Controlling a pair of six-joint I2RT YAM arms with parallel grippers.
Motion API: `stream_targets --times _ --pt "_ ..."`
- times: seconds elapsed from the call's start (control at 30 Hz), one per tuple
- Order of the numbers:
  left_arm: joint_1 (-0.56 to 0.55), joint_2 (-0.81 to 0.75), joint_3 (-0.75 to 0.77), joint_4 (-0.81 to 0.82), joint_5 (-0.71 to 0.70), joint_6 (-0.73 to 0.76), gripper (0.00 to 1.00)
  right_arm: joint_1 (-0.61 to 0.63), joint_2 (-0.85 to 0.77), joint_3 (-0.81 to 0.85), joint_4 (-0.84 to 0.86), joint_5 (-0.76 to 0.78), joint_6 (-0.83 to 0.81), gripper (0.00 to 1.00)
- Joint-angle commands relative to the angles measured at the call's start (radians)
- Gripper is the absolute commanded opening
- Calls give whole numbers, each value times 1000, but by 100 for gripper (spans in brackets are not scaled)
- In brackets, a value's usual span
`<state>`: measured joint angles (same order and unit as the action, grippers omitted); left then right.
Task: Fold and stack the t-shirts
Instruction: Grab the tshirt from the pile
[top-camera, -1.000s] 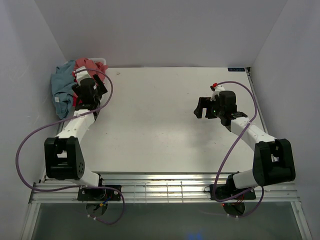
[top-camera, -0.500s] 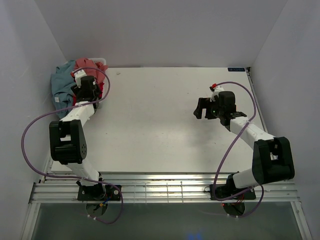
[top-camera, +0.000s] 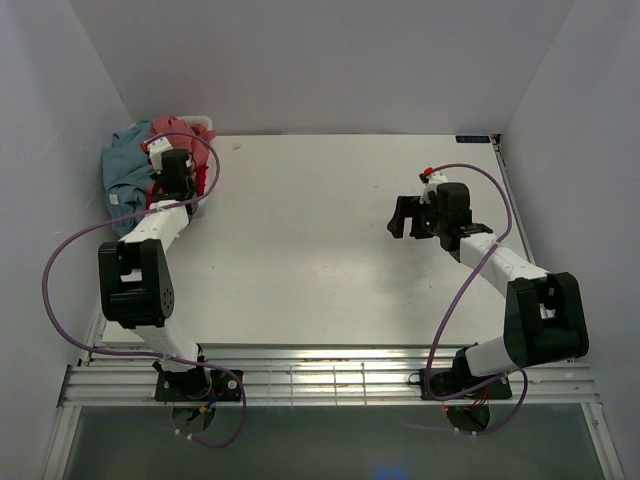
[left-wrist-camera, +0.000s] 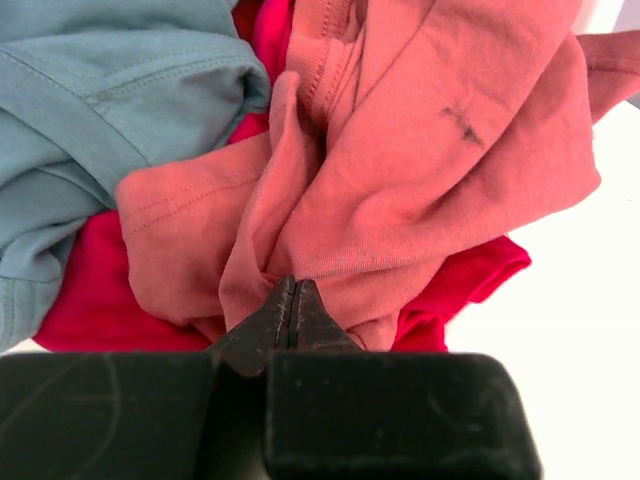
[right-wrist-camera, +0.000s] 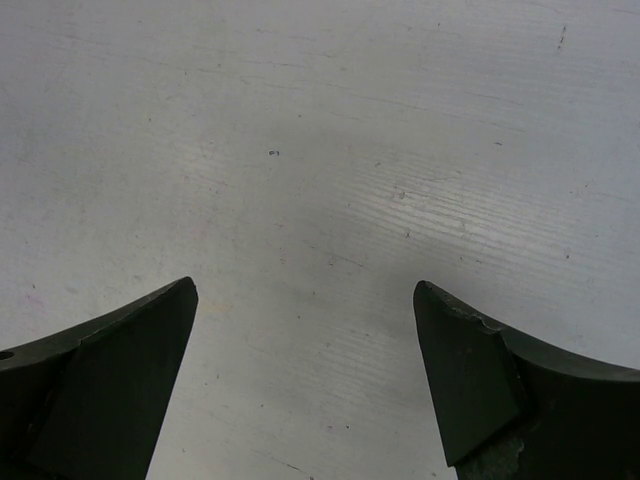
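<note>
The t-shirts lie in a crumpled heap at the table's far left corner. The salmon-red one (top-camera: 172, 128) (left-wrist-camera: 420, 150) is on top, a grey-blue one (top-camera: 122, 168) (left-wrist-camera: 110, 90) spreads to its left, and a crimson one (top-camera: 204, 178) (left-wrist-camera: 470, 275) shows underneath. My left gripper (top-camera: 176, 172) (left-wrist-camera: 291, 285) is down in the heap, jaws pressed together on a puckered fold of the salmon-red shirt. My right gripper (top-camera: 398, 217) (right-wrist-camera: 305, 290) hovers over bare table right of centre, wide open and holding nothing.
A white basket's rim (top-camera: 206, 122) peeks out behind the heap, against the back wall. The pale table (top-camera: 320, 250) stretches between the two arms. Side walls close in on the left and right.
The left arm reached further into the heap and its jaws went from wide apart to shut on the salmon-red fabric. The right arm has stayed still.
</note>
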<state>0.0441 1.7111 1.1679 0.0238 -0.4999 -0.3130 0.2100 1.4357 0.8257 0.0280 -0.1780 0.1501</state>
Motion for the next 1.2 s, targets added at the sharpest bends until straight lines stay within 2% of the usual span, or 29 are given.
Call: stream_targets --times 0.0,0.17,0.3,0.33,0.37,0.47,0.5,0.7,0.8,0.9,1.03,1.17 --pt "2 -89 44 -18 66 -34 0 3 2 10 27 6 6 95" --pt "-111 -168 173 -96 167 -49 0 3 20 18 16 3 14 95" --pt "-220 -202 361 -137 213 -23 0 3 17 12 18 2 17 95" --pt "-249 -212 389 -142 246 -26 0 5 15 9 18 5 17 95" --pt "-254 -215 415 -143 355 -53 0 3 14 7 12 6 19 95" --pt "-288 -203 507 -157 493 -103 0 5 0 4 1 12 23 95" --pt "-305 -199 521 -156 553 -103 0 3 -6 4 -2 17 23 95" --pt "-427 -182 480 -136 644 -147 0 5 -57 10 -60 63 22 95" --pt "-501 -163 446 -113 659 -143 0 3 -84 24 -91 81 16 95" --pt "-564 -185 443 -107 604 -108 0 3 -103 30 -109 93 8 95" --pt "-576 -229 486 -128 584 -98 0 3 -119 33 -129 107 5 95" --pt "-576 -191 530 -188 677 -116 0 3 -141 29 -146 135 23 95"
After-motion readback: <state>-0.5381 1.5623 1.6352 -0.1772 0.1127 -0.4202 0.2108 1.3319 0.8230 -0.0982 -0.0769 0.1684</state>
